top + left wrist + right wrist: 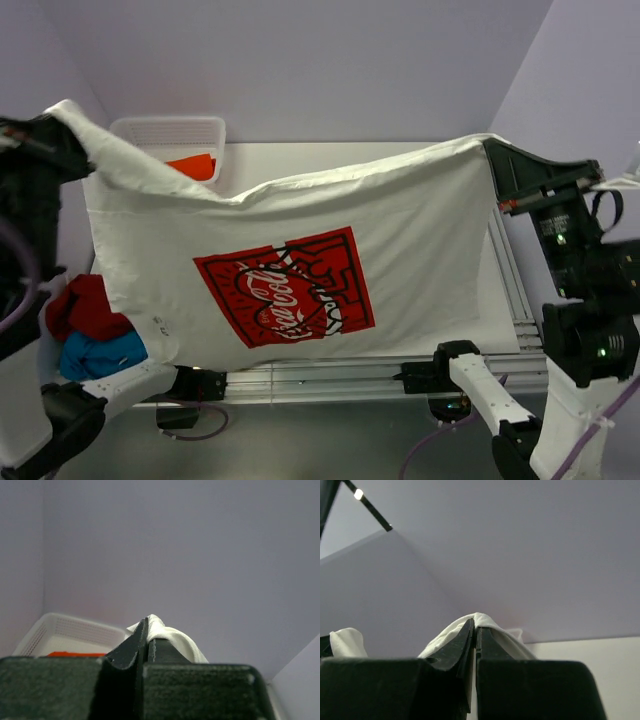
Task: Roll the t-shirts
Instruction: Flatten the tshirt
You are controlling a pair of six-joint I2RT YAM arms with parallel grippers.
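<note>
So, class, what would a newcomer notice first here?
The white t-shirt with its red Coca-Cola print hangs spread across the middle, pinched by the left gripper and right gripper. An orange t-shirt sits in the basket behind; a dark red t-shirt and blue t-shirt lie left.

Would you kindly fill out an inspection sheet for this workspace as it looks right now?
Surface: white table, largely hidden behind the raised shirt.
Job's things: white Coca-Cola t-shirt held spread in the air, unrolled; orange t-shirt in the basket; dark red t-shirt and blue t-shirt heaped at the left.
Clutter: white perforated basket at the far left.
Grippers: left gripper and right gripper each shut on an upper corner of the white shirt.
Cables: purple cables loop by the arm bases.
Surroundings: plain lavender walls; aluminium rail along the near edge.
</note>
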